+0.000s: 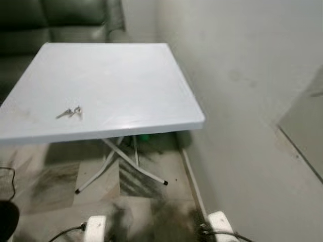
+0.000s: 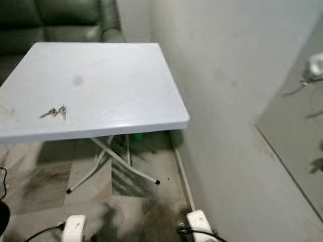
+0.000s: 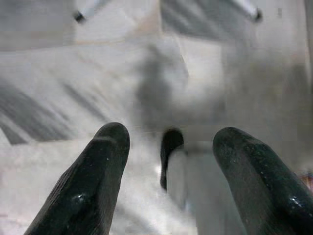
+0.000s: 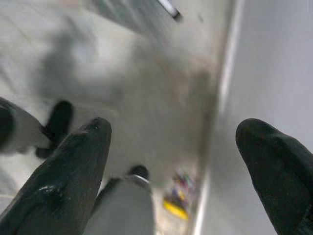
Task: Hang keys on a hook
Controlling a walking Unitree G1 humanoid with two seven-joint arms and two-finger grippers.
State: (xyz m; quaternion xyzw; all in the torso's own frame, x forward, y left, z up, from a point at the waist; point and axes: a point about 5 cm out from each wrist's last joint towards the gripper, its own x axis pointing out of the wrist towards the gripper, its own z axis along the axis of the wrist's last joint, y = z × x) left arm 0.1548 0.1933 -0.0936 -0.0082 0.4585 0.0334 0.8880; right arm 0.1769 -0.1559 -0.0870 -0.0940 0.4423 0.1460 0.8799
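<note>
Nothing of the task is done yet, judging by how things lie. The keys (image 1: 69,112) rest on the pale folding surface (image 1: 131,85), near its front edge and toward the robot's left, with nothing touching them. The surface stands just beside a white wall (image 1: 242,91), with a dark sofa (image 1: 55,22) behind it.

Both arms hang low, pointing at the tiled floor (image 3: 73,88). The left gripper (image 3: 168,161) has its jaws apart and holds nothing; the right gripper (image 4: 173,156) is likewise spread wide and empty (it hangs close to the wall's skirting).

No hook can be made out with any certainty. What is left, then, is everything: approach, pick up the keys, find the hook, hang them.
</note>
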